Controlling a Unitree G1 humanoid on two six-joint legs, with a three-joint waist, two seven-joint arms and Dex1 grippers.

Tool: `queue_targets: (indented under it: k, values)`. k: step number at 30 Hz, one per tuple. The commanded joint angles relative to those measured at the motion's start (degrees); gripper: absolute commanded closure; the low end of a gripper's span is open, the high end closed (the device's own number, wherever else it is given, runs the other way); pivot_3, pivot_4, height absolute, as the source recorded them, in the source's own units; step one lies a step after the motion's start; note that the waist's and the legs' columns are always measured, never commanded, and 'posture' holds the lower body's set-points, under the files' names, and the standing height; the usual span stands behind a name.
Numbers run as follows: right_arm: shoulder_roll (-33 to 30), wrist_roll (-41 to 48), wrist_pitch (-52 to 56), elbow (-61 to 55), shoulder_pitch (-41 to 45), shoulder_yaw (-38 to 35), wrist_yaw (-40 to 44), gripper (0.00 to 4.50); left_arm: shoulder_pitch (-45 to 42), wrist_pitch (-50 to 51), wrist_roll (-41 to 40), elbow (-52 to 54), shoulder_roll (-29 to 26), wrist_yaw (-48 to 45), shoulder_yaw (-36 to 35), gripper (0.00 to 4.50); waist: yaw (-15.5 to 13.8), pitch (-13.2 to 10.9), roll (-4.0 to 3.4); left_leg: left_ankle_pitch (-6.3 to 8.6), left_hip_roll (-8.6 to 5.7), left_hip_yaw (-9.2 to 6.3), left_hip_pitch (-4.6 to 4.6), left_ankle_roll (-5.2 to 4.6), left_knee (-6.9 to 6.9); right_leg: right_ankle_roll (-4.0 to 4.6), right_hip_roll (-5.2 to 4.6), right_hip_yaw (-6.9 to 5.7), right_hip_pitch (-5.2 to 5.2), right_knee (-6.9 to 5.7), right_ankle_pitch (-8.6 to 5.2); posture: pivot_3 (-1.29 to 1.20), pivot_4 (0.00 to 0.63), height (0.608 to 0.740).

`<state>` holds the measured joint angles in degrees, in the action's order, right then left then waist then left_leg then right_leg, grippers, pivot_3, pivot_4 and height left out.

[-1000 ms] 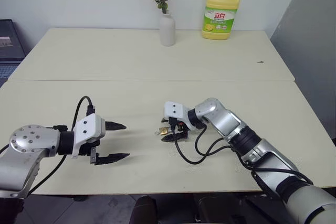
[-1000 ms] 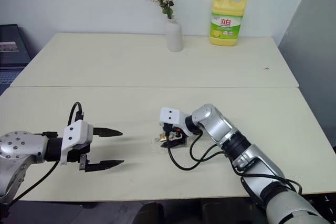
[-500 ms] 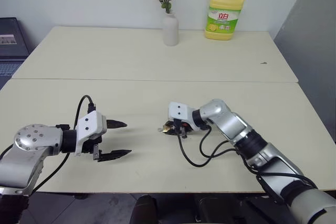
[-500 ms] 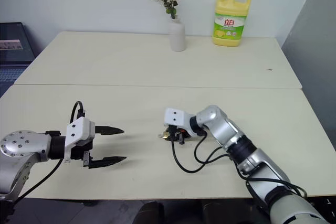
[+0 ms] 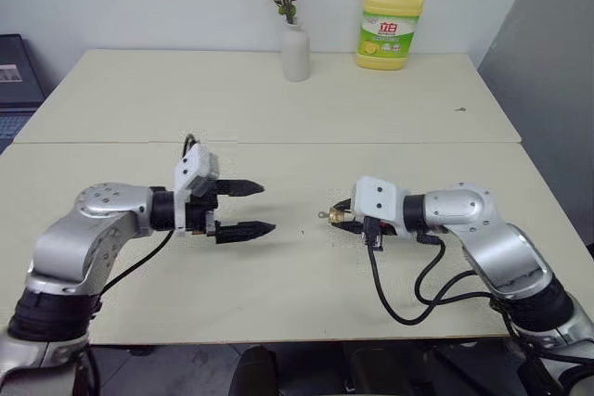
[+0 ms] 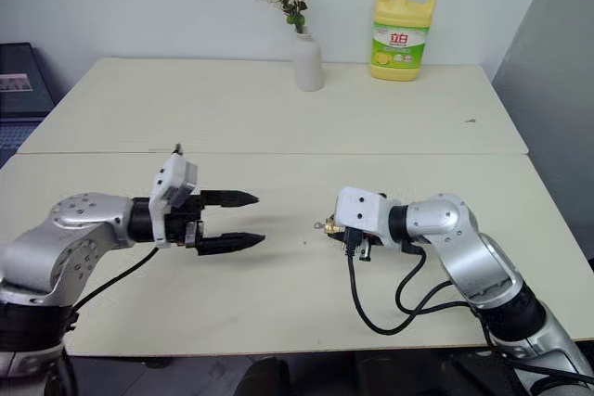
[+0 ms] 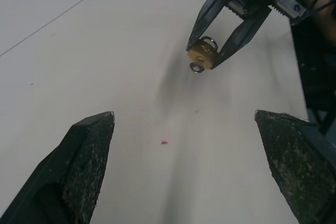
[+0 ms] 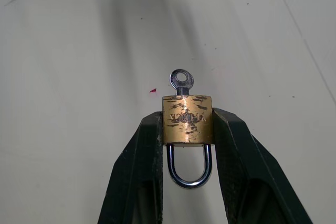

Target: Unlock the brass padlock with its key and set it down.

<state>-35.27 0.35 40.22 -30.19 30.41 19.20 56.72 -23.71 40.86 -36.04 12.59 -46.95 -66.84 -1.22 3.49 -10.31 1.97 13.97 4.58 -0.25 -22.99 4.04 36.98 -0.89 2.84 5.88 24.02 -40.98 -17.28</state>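
The brass padlock (image 8: 187, 120) is pinched by its body between the two black fingers (image 8: 142, 171) of my right gripper (image 5: 340, 218), held a little above the cream table (image 5: 278, 294). Its silver shackle (image 8: 189, 174) points back into the gripper. Its key (image 8: 181, 80) sticks out of the lock's free end, toward my left arm. My left gripper (image 5: 267, 207) stands open a short way to the lock's left, its tips aimed at it with nothing between them. In the left wrist view the padlock (image 7: 203, 55) hangs ahead, beyond the wide-apart fingertips (image 7: 92, 145).
A white vase of dried flowers (image 5: 295, 51) and a yellow detergent bottle (image 5: 391, 23) stand at the far table's back edge. A seam (image 5: 278, 143) joins the two tables. A laptop (image 5: 14, 81) sits at the far left. Black cables (image 5: 408, 294) loop under my right wrist.
My right gripper has shut on the padlock, lifted it off the table and carried it to the right. The open left gripper has risen and swung right, toward the lock.
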Motion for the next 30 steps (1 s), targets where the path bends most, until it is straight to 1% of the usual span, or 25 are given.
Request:
queue_targets:
  k: [1, 7, 14, 19, 23, 25, 30]
  values:
    - [-1.66, -0.42, -0.28, -4.13, 1.37, -1.08, -1.63, 3.57, -3.35, 4.27, -3.28, -0.93, 1.68, -0.56, 1.18, 0.00, -0.11, 0.00, 0.00, 0.00, 0.00, -0.01, 0.00, 0.00, 0.00, 0.00, 0.00, -0.01, 0.00, 0.00, 0.00, 0.00, 0.150, 0.740]
    - [-4.90, -4.52, -7.74, -3.88, 2.37, 1.55, -2.33, 3.57, -6.16, 10.80, -6.95, -3.87, 3.55, -0.65, 1.45, 0.00, -0.09, 0.00, 0.00, 0.00, -0.02, -0.03, -0.01, 0.00, 0.01, 0.00, 0.00, -0.01, 0.00, 0.01, 0.00, 0.00, 0.150, 0.740]
    - [-5.44, -7.86, -14.48, -2.79, 0.95, 2.26, -3.95, 3.57, -5.77, 11.62, -6.84, -5.06, 5.08, 0.74, 0.78, 0.00, -0.19, 0.00, 0.01, 0.00, -0.03, -0.05, -0.02, 0.00, 0.01, 0.00, 0.00, -0.01, 0.00, 0.01, 0.00, 0.00, 0.150, 0.740]
    - [-4.08, -14.85, -24.43, -0.50, -1.88, 0.74, -13.12, 3.57, -4.88, 11.26, -7.17, -4.01, 4.35, 0.78, -0.20, 0.00, -0.21, 0.00, 0.01, 0.00, -0.02, -0.04, -0.02, 0.00, 0.01, 0.00, -0.01, 0.00, 0.00, 0.01, 0.00, 0.00, 0.150, 0.740]
    - [-4.80, -22.03, -35.22, 1.79, -4.70, -0.63, -21.55, 3.57, -4.61, 10.97, -7.18, -3.88, 3.97, 1.01, -1.27, 0.00, -0.24, 0.00, 0.02, -0.01, -0.02, -0.02, -0.02, 0.01, 0.01, 0.00, -0.01, 0.01, 0.00, 0.01, 0.00, 0.00, 0.150, 0.740]
    - [-4.35, -24.10, -38.42, 2.66, -6.07, -1.72, -25.01, 3.57, -4.75, 11.27, -7.50, -3.83, 4.17, 1.62, -1.81, 0.00, -0.25, 0.01, 0.02, -0.01, -0.03, -0.01, -0.02, 0.01, 0.01, 0.00, -0.02, 0.02, 0.00, 0.01, 0.00, 0.00, 0.150, 0.740]
    - [-2.91, -25.87, -43.27, 3.23, -8.55, -2.75, -27.91, 3.57, -8.05, 12.96, -9.62, -3.19, 6.93, 5.68, -3.39, 0.00, -0.40, 0.01, 0.03, -0.01, -0.03, -0.02, -0.02, 0.01, 0.02, 0.00, -0.02, 0.00, -0.02, 0.01, 0.00, 0.00, 0.150, 0.740]
